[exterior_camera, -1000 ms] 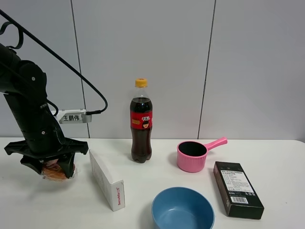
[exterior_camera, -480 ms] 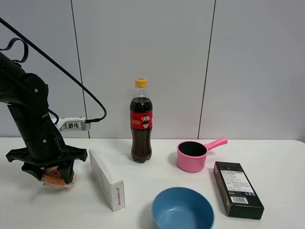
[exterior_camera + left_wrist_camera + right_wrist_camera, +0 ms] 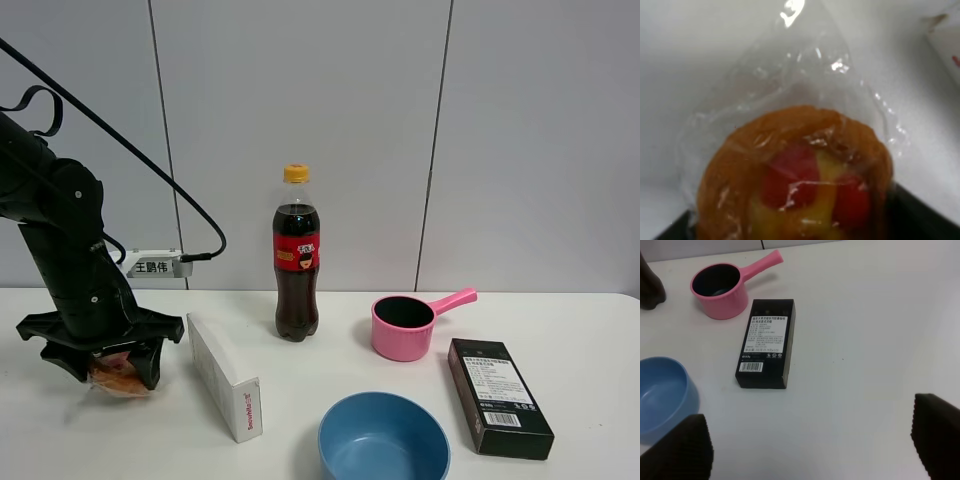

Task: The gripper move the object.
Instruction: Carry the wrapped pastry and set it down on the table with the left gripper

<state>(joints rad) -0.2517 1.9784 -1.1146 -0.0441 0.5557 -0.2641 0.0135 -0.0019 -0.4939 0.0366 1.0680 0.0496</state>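
Exterior high: object (image 3: 115,374) between gripper (image 3: 103,362) fingers

High exterior view faces the wall across the whole tabletop (image 3: 330,340). Left wrist: pressed close above the wrapped pastry (image 3: 795,175). Right wrist: looking down, sharing pink saucepan (image 3: 722,287), blue bowl (image 3: 660,395), black box (image 3: 766,342).

Left pincer (image 3: 103,368) low, pointing down; right pincer (image 3: 810,440) with fingers spread wide
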